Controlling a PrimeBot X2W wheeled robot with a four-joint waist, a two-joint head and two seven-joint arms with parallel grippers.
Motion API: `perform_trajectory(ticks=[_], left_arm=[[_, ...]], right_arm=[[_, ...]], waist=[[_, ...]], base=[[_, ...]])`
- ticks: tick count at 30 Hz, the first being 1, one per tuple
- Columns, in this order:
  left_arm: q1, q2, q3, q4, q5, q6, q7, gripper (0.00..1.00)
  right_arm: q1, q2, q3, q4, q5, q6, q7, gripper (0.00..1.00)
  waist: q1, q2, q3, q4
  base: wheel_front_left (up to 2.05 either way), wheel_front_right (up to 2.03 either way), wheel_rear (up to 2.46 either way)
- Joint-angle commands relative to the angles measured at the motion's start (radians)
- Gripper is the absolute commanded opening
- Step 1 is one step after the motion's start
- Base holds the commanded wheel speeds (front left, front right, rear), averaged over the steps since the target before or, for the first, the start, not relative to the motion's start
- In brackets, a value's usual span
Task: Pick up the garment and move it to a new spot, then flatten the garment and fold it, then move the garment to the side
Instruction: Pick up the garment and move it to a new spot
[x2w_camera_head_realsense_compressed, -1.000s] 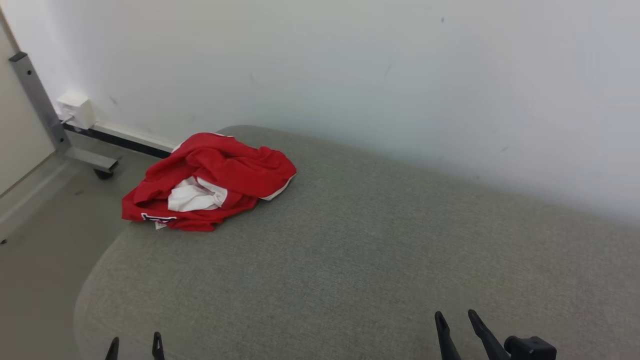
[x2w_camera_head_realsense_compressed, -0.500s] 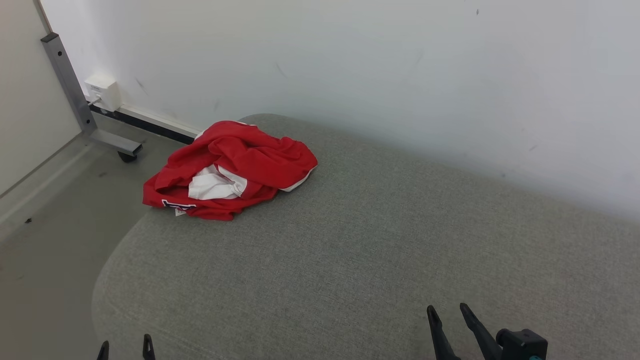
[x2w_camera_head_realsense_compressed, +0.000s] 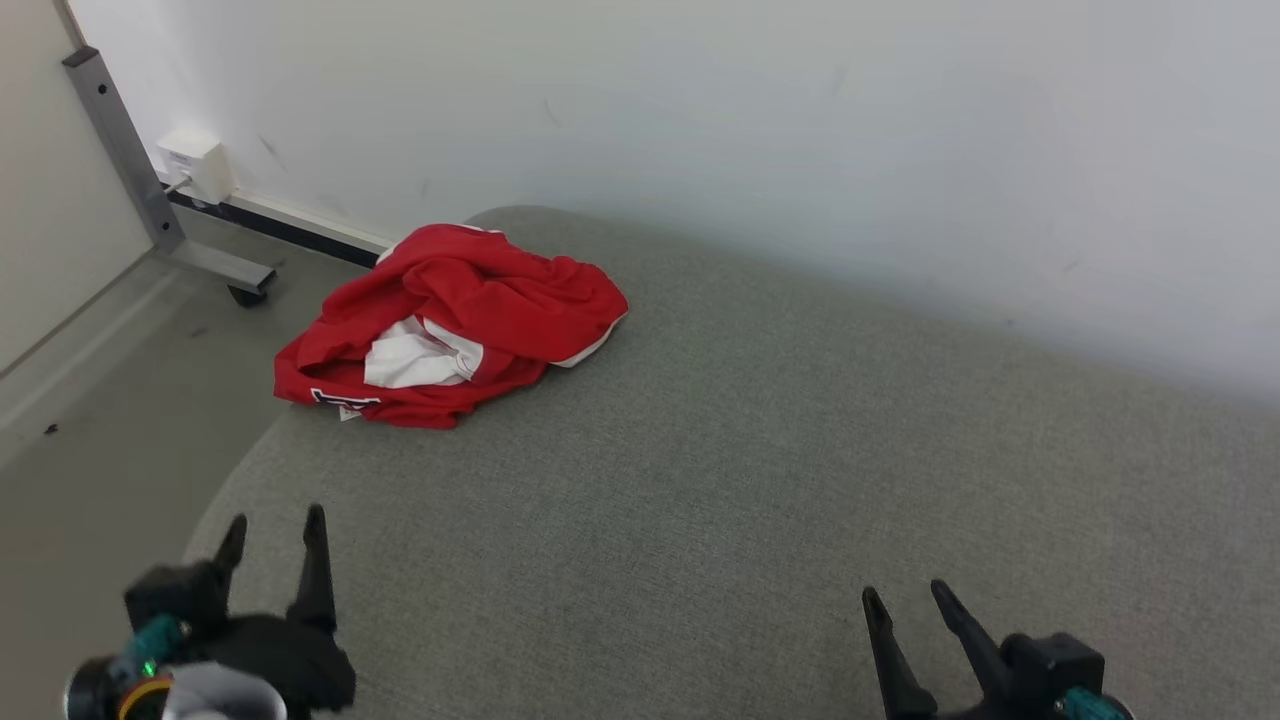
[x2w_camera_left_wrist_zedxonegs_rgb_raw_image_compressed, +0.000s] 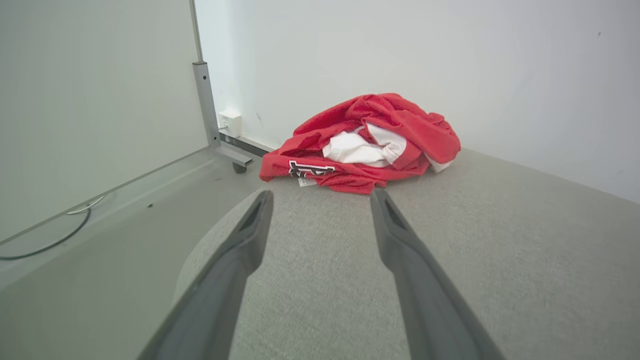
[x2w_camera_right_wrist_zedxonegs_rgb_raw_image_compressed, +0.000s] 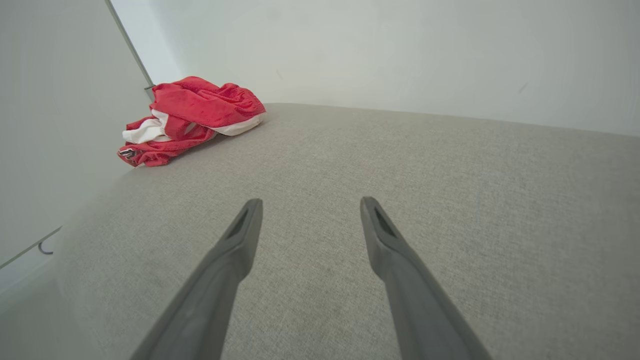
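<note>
At the far left corner of the cushion (x2w_camera_head_realsense_compressed: 750, 480): garment (x2w_camera_head_realsense_compressed: 450, 325), a crumpled red heap close to the wall.
garment, detail: white fabric shows at the middle of the heap; white trim runs along the edge facing the open cushion; dark-and-white lettering sits on the hem at the floor side, with a small white tag just beside it.
garment, contact: it rests on the cushion, its left part reaching the rounded edge; it is apart from both grippers.
cushion, detail: grey woven fabric, flat, with rounded corners, its far side against the wall.
left gripper (x2w_camera_head_realsense_compressed: 275, 520): at the lower left of the head view, over the near left edge of the cushion; two dark fingers spread apart with grey fabric showing between them; in the left wrist view the fingers point toward the garment.
right gripper (x2w_camera_head_realsense_compressed: 905, 595): at the lower right of the head view, above the near part of the cushion; fingers spread apart with bare fabric between them; well apart from the garment.
wall (x2w_camera_head_realsense_compressed: 800, 120): plain white with a few faint marks.
floor (x2w_camera_head_realsense_compressed: 100, 420): grey, left of the cushion.
metal post (x2w_camera_head_realsense_compressed: 120, 150): grey, tilted in the head view, its foot on a dark caster.
wall box (x2w_camera_head_realsense_compressed: 195, 165): white, low on the wall, beside the post.
cable (x2w_camera_left_wrist_zedxonegs_rgb_raw_image_compressed: 50, 242): dark, curving across the floor by the left panel.
</note>
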Motion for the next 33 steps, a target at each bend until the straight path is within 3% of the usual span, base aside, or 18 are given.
perform_trajectory(ticks=[1,7,16,24,33], left_arm=[[-0.06,0.011,0.007,0.014,-0.028,-0.007,0.019,1.0],[-0.297,0.058,0.028,0.079,-0.148,-0.019,0.163,1.0],[-0.535,0.132,0.074,0.164,-0.234,-0.02,0.242,1.0],[-0.662,0.161,0.076,0.231,-0.248,0.015,0.299,1.0],[-0.704,0.209,0.02,0.304,-0.169,0.074,0.35,1.0]], right_arm=[[-0.029,-0.005,-0.001,-0.024,-0.017,0.003,0.012,1.0],[-0.07,-0.042,-0.003,-0.144,-0.058,0.003,0.088,1.0],[-0.104,-0.064,0.01,-0.264,-0.075,0.003,0.137,1.0],[-0.071,-0.085,-0.032,-0.349,-0.092,0.003,0.166,1.0],[-0.016,-0.093,-0.062,-0.436,-0.096,0.003,0.194,1.0]], waist=[[0.0,0.0,0.093,-0.075],[0.0,0.0,0.258,-0.185],[0.0,0.0,0.43,-0.322],[0.0,0.0,0.488,-0.39],[0.0,0.0,0.497,-0.442]], base=[[0.0,0.0,0.0],[0.0,0.0,0.0],[0.0,0.0,0.0],[0.0,0.0,0.0],[0.0,0.0,0.0]])
